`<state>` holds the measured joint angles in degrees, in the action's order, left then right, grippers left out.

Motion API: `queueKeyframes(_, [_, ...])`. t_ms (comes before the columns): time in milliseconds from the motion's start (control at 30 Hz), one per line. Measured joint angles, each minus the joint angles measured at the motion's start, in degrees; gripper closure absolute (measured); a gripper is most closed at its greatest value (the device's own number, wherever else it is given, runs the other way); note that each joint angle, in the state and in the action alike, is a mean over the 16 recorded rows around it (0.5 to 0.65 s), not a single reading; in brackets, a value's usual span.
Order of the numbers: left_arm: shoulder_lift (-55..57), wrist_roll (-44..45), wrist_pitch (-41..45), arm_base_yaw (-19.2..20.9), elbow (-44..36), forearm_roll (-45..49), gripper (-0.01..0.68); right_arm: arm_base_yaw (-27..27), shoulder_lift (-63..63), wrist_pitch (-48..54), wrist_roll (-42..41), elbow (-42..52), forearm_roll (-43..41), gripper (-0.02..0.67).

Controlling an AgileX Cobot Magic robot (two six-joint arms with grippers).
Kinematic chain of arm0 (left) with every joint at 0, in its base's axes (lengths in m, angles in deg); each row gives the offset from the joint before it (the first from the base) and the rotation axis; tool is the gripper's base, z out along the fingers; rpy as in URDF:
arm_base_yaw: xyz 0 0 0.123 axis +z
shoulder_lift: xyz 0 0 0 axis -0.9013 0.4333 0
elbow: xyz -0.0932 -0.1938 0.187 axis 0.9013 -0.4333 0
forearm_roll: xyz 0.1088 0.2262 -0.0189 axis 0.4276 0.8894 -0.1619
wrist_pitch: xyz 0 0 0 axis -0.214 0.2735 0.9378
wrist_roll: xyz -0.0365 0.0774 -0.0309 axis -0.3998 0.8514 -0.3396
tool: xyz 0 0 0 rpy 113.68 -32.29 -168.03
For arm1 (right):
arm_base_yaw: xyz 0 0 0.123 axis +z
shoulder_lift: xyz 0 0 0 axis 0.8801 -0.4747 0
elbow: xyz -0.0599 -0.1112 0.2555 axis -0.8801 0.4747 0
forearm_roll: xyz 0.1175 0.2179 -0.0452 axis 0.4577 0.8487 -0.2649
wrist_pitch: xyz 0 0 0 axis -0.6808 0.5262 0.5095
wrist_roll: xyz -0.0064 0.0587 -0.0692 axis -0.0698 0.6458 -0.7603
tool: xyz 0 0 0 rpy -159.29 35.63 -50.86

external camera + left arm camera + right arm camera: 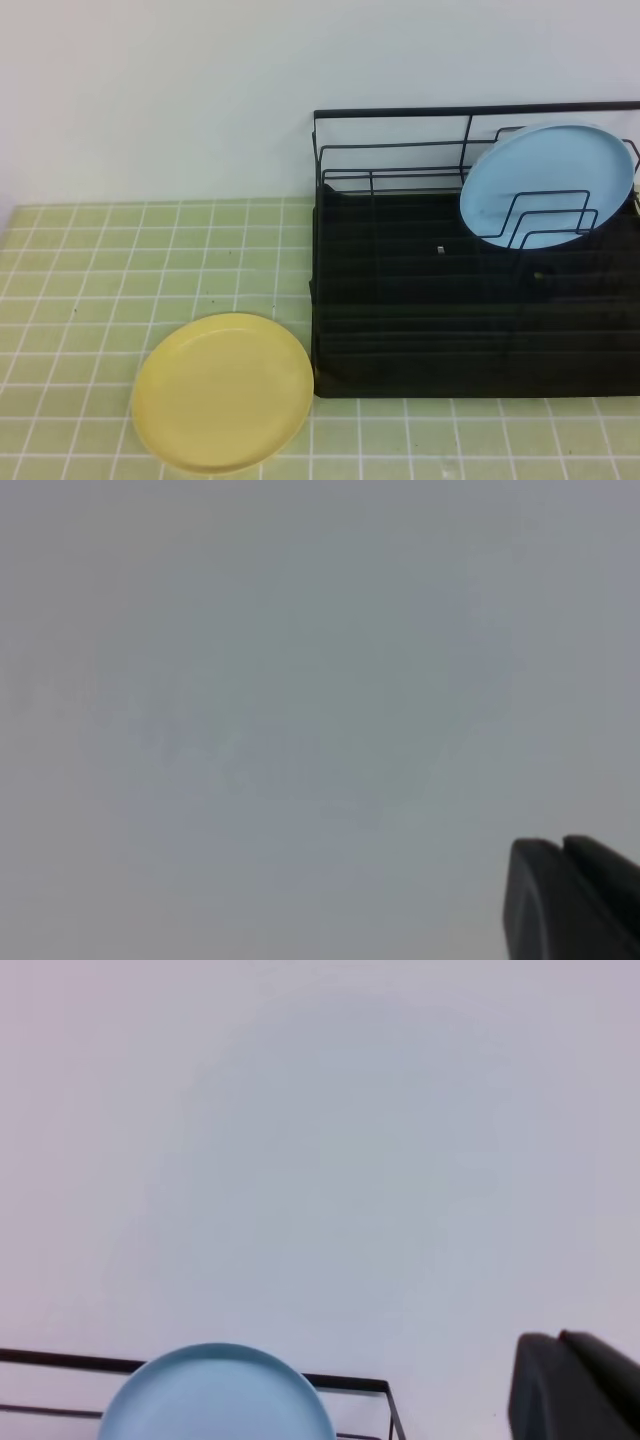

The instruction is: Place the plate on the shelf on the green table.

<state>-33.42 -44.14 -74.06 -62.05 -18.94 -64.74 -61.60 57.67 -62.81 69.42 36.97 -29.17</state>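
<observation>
plate (223, 392) on green table (80, 270), left of shelf (470, 290)
</observation>
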Motion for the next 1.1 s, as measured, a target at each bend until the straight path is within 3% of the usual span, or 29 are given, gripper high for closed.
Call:
queueKeyframes(200, [0.0, -1.9, -4.5, 0.0, 0.3, 0.0, 0.676, 0.0, 0.0, -3.8, -0.2, -0.4, 0.1, 0.652])
queueKeyframes(367, [0.0, -3.4, -0.4, 0.0, 3.4, -0.1, 0.676, 0.0, -0.1, -3.1, -0.5, -2.9, 0.3, 0.652])
queueKeyframes(567, [0.1, -4.8, 15.4, 0.0, 11.7, -0.3, 0.676, 0.0, -0.1, 4.4, -1.0, -9.1, 0.4, 0.652])
queueKeyframes(833, [0.5, -4.6, 40.9, 0.0, 22.3, -1.9, 0.676, 0.0, -0.7, 24.4, -1.2, -19.5, 0.4, 0.652])
queueKeyframes(1100, [4.8, -5.3, 52.7, 0.0, 26.9, -7.2, 0.676, 0.0, -5.3, 44.1, -2.1, -24.9, 1.6, 0.652])
